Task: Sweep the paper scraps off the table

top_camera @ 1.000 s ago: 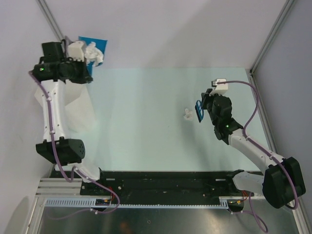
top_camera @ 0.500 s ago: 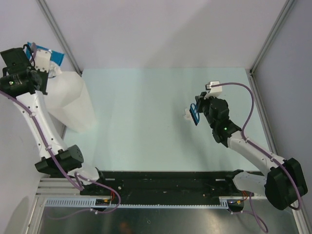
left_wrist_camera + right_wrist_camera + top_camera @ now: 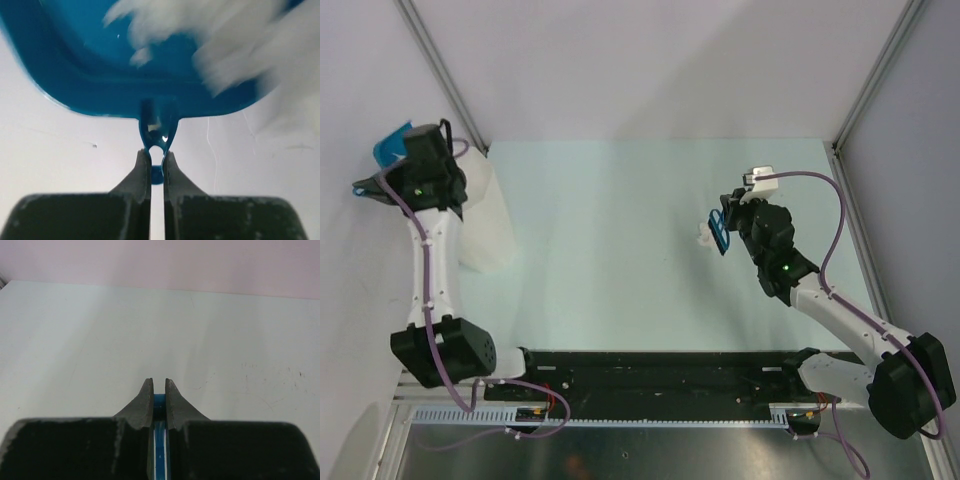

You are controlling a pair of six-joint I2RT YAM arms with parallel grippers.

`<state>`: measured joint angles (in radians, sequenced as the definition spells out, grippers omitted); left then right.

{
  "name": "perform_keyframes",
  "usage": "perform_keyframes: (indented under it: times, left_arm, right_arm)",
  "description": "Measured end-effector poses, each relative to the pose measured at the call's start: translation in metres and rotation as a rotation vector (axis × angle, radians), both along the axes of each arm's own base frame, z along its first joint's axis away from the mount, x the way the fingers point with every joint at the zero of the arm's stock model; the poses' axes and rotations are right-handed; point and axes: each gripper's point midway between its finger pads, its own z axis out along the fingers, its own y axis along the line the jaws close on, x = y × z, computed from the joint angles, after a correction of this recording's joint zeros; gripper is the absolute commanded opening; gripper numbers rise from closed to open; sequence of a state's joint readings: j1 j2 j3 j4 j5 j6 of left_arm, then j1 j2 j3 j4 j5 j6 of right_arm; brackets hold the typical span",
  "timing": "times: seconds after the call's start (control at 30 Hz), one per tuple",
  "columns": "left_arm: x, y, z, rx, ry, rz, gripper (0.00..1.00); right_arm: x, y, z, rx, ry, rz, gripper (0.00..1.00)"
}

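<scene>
A blue dustpan (image 3: 100,75) holding blurred paper scraps (image 3: 240,55) is clamped in the left gripper (image 3: 156,152) past the table's (image 3: 620,270) far-left corner. A thin blue tool (image 3: 719,232) is pinched in the right gripper (image 3: 159,384), one scrap (image 3: 703,237) lying beside it.

L dustpan (image 3: 392,146) now left of bin (image 3: 488,228); R blue tool (image 3: 718,232) nearer scrap (image 3: 702,238)

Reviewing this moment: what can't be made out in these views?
Left wrist: paper scraps in the blue dustpan are blurred; no count possible.
Top: the white bin opening is hidden behind the left arm.
Top: one scrap is partly covered by the blue tool.
Right wrist: the right pincer hides all but a strip of that tool.
</scene>
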<state>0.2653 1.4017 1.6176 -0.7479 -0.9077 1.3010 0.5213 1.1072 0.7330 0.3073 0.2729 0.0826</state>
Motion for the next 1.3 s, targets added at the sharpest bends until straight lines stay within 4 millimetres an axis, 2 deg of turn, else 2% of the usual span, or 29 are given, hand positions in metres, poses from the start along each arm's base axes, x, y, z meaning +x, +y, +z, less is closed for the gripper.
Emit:
perform_keyframes:
  times: [0.13,0.2,0.47,0.57,0.63,0.7,0.77,0.83,0.93,0.97,1.07,1.13,1.2,1.3]
  left_arm:
    - [0.005,-0.004,-0.003,0.233,0.034,-0.041,0.00]
    - [0.006,-0.005,0.004,0.301,0.016,-0.041,0.00]
    - [-0.010,-0.011,0.081,0.448,-0.208,-0.003,0.00]
    - [-0.014,-0.014,0.108,0.435,-0.305,-0.027,0.00]
    - [-0.011,-0.020,0.118,0.371,-0.354,-0.082,0.00]
    - [-0.007,-0.030,0.124,0.285,-0.426,-0.156,0.00]
    - [-0.004,-0.041,0.122,0.202,-0.481,-0.219,0.00]
    - [0.000,-0.054,0.107,0.096,-0.499,-0.282,0.00]
    - [0.010,-0.072,0.082,-0.046,-0.468,-0.348,0.00]
    - [0.017,-0.083,0.068,-0.122,-0.447,-0.385,0.00]
    - [0.038,-0.132,0.012,-0.361,-0.341,-0.505,0.00]
    - [0.045,-0.174,-0.041,-0.522,-0.212,-0.572,0.00]
    - [0.041,-0.211,-0.093,-0.646,-0.065,-0.613,0.00]
    - [0.023,-0.267,-0.174,-0.816,0.212,-0.632,0.00]
  right_arm:
    - [-0.001,0.001,-0.001,-0.007,0.000,0.002,0.00]
    - [-0.001,0.000,-0.003,-0.009,0.003,0.001,0.00]
    - [0.003,-0.004,0.000,-0.049,-0.026,-0.027,0.00]
    - [0.015,-0.009,-0.001,-0.105,-0.065,-0.071,0.00]
    - [0.028,-0.009,-0.010,-0.155,-0.079,-0.090,0.00]
    - [0.042,-0.008,-0.024,-0.214,-0.090,-0.103,0.00]
    - [0.056,-0.008,-0.042,-0.270,-0.089,-0.115,0.00]
    - [0.070,-0.013,-0.068,-0.333,-0.069,-0.131,0.00]
    - [0.080,-0.020,-0.091,-0.369,-0.039,-0.140,0.00]
    - [0.082,-0.022,-0.098,-0.367,-0.028,-0.136,0.00]
    - [0.085,-0.024,-0.105,-0.325,-0.005,-0.123,0.00]
    - [0.086,-0.024,-0.106,-0.286,0.000,-0.113,0.00]
    - [0.086,-0.021,-0.107,-0.255,0.007,-0.105,0.00]
    - [0.084,-0.015,-0.109,-0.214,0.022,-0.091,0.00]
